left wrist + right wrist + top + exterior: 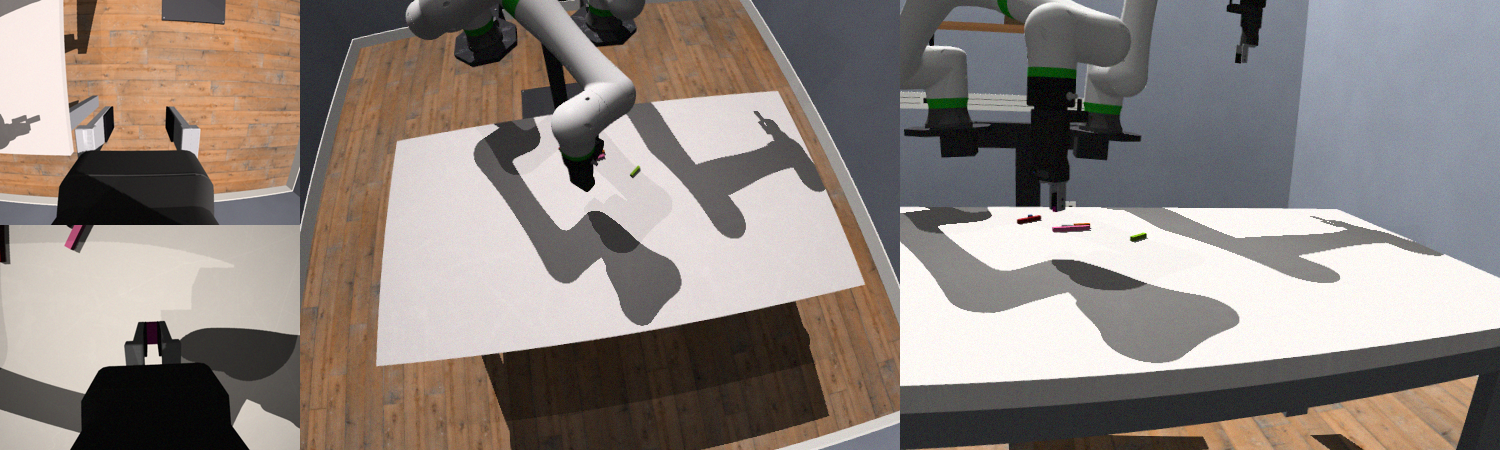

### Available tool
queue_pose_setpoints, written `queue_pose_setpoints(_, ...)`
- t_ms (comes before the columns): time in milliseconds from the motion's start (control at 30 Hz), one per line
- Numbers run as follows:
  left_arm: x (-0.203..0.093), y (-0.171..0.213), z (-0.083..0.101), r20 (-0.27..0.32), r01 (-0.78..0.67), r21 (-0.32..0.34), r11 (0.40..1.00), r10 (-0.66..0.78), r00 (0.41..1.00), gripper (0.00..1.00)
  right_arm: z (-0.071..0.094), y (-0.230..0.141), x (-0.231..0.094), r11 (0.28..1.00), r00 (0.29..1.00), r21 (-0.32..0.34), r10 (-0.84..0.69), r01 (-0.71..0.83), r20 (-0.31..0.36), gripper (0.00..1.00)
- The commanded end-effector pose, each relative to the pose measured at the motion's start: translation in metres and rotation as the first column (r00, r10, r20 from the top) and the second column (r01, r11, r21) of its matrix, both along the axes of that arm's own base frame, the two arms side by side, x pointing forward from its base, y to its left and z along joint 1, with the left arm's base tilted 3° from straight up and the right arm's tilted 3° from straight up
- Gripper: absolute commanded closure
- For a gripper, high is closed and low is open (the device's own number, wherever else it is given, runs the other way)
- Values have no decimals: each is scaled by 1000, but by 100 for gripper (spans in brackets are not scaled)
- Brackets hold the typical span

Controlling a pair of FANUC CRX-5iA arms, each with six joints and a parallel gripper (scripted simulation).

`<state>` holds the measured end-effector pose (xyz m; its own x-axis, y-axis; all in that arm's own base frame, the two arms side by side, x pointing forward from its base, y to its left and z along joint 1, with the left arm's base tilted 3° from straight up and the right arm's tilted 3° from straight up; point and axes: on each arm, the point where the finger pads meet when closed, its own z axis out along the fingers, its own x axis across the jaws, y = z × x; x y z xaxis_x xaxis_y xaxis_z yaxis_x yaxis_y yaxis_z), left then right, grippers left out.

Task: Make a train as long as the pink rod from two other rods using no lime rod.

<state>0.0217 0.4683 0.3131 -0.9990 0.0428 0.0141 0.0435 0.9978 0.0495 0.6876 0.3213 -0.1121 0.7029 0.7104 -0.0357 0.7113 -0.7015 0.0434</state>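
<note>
My right gripper (1057,204) (152,332) is shut on the magenta rod (152,335) (1054,209), low over the table's back part; I cannot tell whether the rod touches the table. The pink rod (1071,229) (601,156) (74,235) lies flat, with the orange rod (1083,224) and the grey rod (1067,225) close behind it. The red rod (1029,219) (1,257) lies to their left in the exterior view, with the blue rod (1030,215) behind it. In the top view the right arm hides most rods. My left gripper (1241,54) (139,117) is open and empty, high up.
The lime rod (635,171) (1138,237) lies apart, to the right of the pink rod in the top and exterior views. The white table (450,310) (1350,310) carries broad arm shadows. In the left wrist view the table's edge is at the left, with wooden floor (157,89) below the fingers.
</note>
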Motion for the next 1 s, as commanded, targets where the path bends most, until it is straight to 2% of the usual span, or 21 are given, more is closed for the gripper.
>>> queue_pose_setpoints(0,0,0,1,0,0,2,1000,0,1000,0,-11,0,1,1000,1000,1,0,0,3,76)
queue_pose_setpoints(167,0,0,1,0,0,2,1000,0,1000,0,-33,-1,2,1000,1000,1,0,0,3,76)
queue_pose_setpoints(233,0,0,1,0,0,2,1000,0,1000,0,-33,-1,2,1000,1000,1,0,0,3,76)
queue_pose_setpoints(533,0,0,1,0,0,2,1000,0,1000,0,-64,-3,2,1000,1000,1,0,0,3,76)
queue_pose_setpoints(967,0,0,1,0,0,2,1000,0,1000,0,-70,-3,2,1000,1000,1,0,0,3,76)
